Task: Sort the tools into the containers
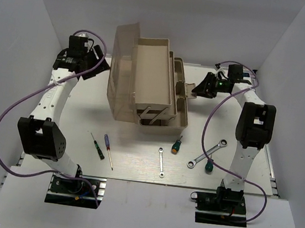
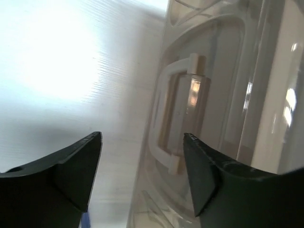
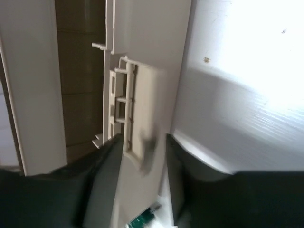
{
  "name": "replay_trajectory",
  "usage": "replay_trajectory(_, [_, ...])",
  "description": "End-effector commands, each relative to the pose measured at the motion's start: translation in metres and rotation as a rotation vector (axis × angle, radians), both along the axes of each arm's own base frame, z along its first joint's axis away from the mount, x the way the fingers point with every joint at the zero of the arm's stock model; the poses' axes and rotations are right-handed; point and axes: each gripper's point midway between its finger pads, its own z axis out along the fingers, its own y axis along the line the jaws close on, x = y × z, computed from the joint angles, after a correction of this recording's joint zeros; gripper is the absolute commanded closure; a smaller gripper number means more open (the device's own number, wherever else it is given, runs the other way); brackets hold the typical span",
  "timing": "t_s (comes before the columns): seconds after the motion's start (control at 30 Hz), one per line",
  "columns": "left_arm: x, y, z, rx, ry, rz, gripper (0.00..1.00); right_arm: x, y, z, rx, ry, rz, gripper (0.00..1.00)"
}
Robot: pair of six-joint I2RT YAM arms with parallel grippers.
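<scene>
The toolbox stands open mid-table, with beige trays (image 1: pixel 155 72) and a translucent brown lid (image 1: pixel 123 71) raised on its left. My left gripper (image 1: pixel 95 62) is open beside the lid; its wrist view shows the lid's edge (image 2: pixel 142 190) between the jaws (image 2: pixel 142 142) and the white handle (image 2: pixel 164 137). My right gripper (image 1: pixel 200 89) is opening at the toolbox latch (image 3: pixel 142 118). On the table lie a black-green screwdriver (image 1: pixel 97 145), a blue-red screwdriver (image 1: pixel 108 150), a short wrench (image 1: pixel 161 163), a longer wrench (image 1: pixel 207 152) and two stubby green screwdrivers (image 1: pixel 177 145) (image 1: pixel 209 165).
White walls enclose the table on the left, back and right. Purple cables loop from both arms. All the tools lie in a row between the toolbox and the arm bases. A green handle (image 3: pixel 142 218) shows at the bottom of the right wrist view.
</scene>
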Motion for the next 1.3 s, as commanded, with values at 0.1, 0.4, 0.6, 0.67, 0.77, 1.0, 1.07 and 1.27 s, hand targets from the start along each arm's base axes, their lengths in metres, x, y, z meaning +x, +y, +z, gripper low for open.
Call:
replay_trajectory(0.1, [-0.022, 0.025, 0.031, 0.045, -0.033, 0.092, 0.17, 0.0, -0.005, 0.042, 0.028, -0.134, 0.028, 0.42])
replay_trajectory(0.4, [-0.068, 0.053, 0.048, 0.128, -0.028, 0.203, 0.17, -0.01, -0.038, 0.057, -0.032, -0.164, -0.004, 0.33])
replay_trajectory(0.6, [-0.103, 0.064, 0.055, 0.164, -0.034, 0.25, 0.19, -0.026, -0.065, 0.056, -0.189, -0.174, -0.022, 0.1])
replay_trajectory(0.67, [-0.114, 0.066, 0.06, 0.167, -0.049, 0.258, 0.23, -0.037, -0.071, 0.054, -0.216, -0.151, -0.01, 0.1])
replay_trajectory(0.77, [-0.124, 0.063, 0.057, 0.168, -0.045, 0.229, 0.33, -0.051, -0.078, 0.056, -0.236, -0.128, 0.017, 0.1])
replay_trajectory(1.0, [-0.143, 0.015, 0.041, 0.092, -0.07, -0.063, 0.87, -0.111, -0.098, 0.047, -0.443, -0.193, 0.163, 0.89])
replay_trajectory(1.07, [-0.162, 0.0, 0.016, 0.04, -0.005, -0.146, 0.9, -0.142, -0.111, 0.025, -0.541, -0.144, 0.224, 1.0])
replay_trajectory(1.27, [-0.225, -0.011, -0.039, -0.003, 0.166, -0.228, 0.61, -0.222, -0.132, -0.024, -0.676, 0.037, 0.311, 0.68])
